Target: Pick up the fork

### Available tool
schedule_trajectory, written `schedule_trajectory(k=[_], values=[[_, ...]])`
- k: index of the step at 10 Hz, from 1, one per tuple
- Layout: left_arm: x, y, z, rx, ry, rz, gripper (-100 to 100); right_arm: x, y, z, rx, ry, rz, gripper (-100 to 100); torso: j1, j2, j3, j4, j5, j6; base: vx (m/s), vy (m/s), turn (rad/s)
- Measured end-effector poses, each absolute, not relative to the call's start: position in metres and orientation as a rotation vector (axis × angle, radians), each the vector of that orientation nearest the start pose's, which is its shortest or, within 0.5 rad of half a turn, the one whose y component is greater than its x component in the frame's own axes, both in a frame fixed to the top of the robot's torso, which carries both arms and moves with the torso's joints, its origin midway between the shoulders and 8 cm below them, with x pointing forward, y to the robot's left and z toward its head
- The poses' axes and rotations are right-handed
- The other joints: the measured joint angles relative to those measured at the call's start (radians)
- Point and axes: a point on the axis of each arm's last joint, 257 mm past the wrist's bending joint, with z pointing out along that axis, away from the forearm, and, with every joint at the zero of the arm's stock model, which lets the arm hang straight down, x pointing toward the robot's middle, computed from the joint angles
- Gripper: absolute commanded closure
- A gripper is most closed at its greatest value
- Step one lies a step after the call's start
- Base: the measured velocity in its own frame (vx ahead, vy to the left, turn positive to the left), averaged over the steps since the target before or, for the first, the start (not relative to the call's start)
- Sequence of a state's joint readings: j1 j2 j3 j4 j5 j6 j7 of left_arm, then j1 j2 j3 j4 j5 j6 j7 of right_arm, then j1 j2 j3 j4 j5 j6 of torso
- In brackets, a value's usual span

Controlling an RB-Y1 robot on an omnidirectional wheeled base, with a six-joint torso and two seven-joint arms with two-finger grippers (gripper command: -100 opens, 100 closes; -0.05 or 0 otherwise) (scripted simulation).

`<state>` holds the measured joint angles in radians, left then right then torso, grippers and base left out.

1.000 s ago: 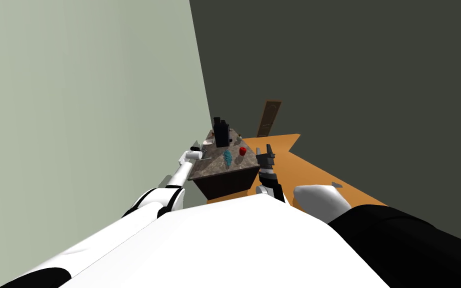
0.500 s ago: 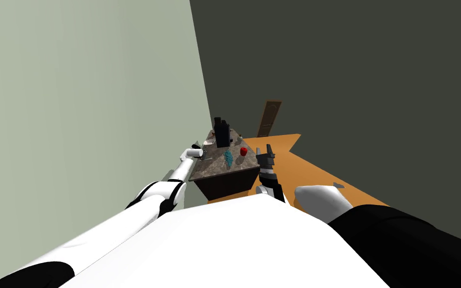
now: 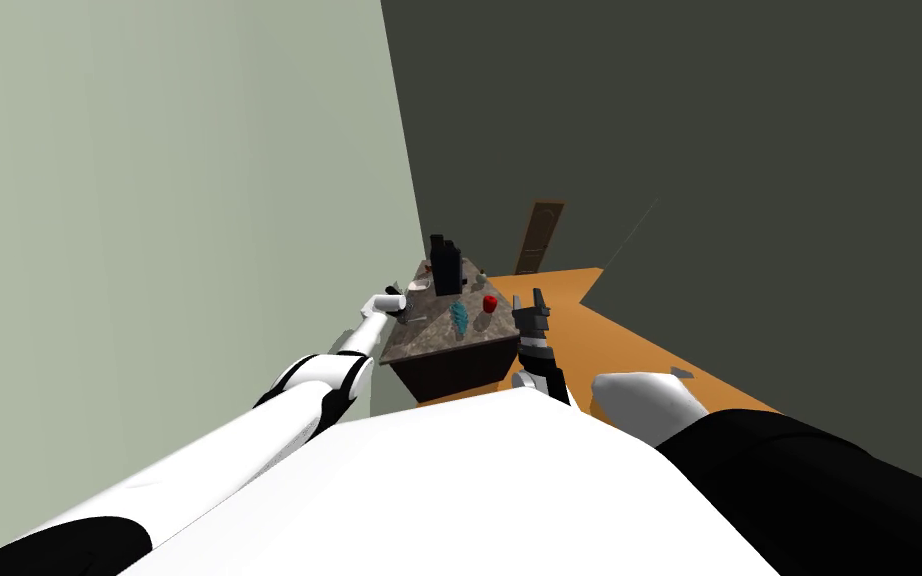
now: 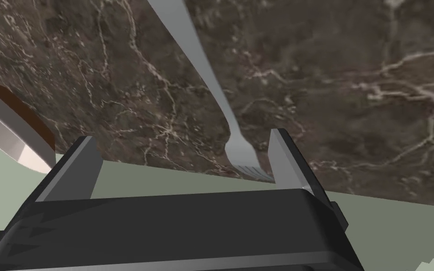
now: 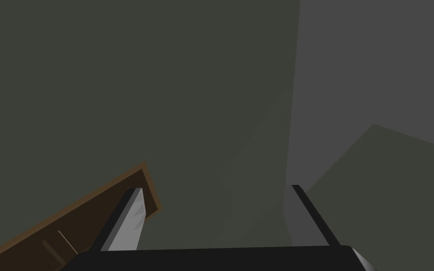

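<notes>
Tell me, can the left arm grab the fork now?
Probably yes. The fork lies on the dark marbled counter, its tines between the open jaws of the left arm, close to one jaw, nothing in the way.

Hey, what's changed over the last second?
The left arm stretched further forward over the marble counter, bringing the left gripper to the fork: its tines lie between the open fingers, not gripped. The right gripper stayed raised and open beside the counter; the red item and teal item on it did not move.
</notes>
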<state>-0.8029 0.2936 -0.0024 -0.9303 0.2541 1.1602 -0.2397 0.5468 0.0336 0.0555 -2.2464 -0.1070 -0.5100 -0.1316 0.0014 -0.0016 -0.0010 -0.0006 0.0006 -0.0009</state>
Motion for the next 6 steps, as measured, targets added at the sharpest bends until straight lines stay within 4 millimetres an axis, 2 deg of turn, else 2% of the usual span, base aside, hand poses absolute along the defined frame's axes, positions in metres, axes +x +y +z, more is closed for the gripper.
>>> schedule_trajectory(k=[6], values=[[0.58,0.256,-0.312,-1.664,2.308,-0.278,-100,0.345,-0.284,-0.005,0.861,0.511,1.507,0,0.001,-0.001,-0.001,0.0,0.0,0.0,0.041,0.032,0.007]])
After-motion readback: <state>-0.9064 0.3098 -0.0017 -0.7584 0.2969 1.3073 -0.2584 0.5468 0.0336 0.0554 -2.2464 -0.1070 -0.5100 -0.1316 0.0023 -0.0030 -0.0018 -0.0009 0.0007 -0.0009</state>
